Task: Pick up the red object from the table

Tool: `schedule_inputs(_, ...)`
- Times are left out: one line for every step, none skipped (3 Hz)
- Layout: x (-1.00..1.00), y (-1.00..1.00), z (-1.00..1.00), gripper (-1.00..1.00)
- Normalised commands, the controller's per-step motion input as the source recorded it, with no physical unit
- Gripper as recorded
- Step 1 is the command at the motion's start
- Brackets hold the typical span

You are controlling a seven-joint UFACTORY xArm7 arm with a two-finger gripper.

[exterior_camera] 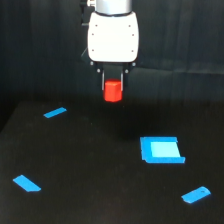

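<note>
The red object [113, 91] is a small red-orange stubby block held between the two thin fingers of my gripper [113, 88], below the white gripper body. The gripper is shut on it and holds it up above the black table [90, 165], near the top middle of the exterior view. The block's upper part is hidden between the fingers.
Flat blue pieces lie on the table: a thin strip [55, 113] at the left, a slanted piece [27, 183] at the lower left, a large square piece [161, 150] right of centre, and a rectangular piece [196, 194] at the lower right.
</note>
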Motion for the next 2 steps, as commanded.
schedule_inputs(-0.02, 0.0, 0.05, -0.88)
schedule_inputs(0.03, 0.0, 0.06, -0.93)
